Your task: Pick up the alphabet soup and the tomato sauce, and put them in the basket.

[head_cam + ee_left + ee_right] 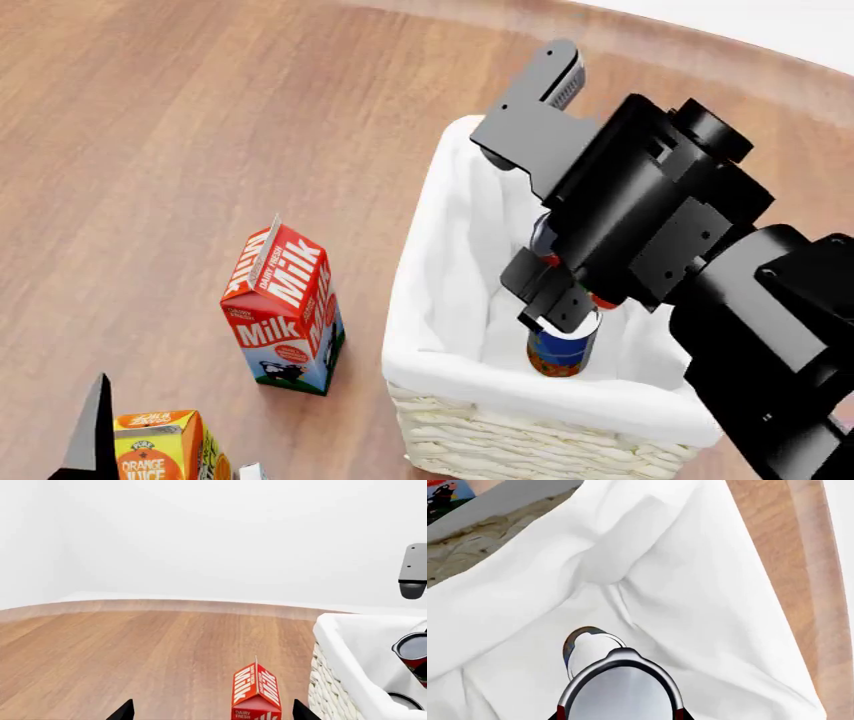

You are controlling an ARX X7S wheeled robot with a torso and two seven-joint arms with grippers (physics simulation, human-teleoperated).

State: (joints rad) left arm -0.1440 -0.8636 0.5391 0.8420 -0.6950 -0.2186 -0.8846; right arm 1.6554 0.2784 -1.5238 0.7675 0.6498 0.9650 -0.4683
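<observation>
The cream wicker basket (441, 350) with its white liner stands right of centre. The blue alphabet soup (558, 352) stands upright inside it; its silver top (586, 641) shows in the right wrist view. My right gripper (567, 290) hangs over the basket's inside, shut on the tomato sauce (620, 692), whose red sides show at the jaws. In the left wrist view the red-labelled tomato sauce (413, 655) hangs above the liner. My left gripper (212, 712) is open and empty, low by the cartons, with the basket (337, 680) to its right.
A red milk carton (283, 310) stands left of the basket, also the milk carton (257, 692) between my left fingers' line of sight. An orange juice carton (167, 440) sits at the front left. Wooden table stretches beyond.
</observation>
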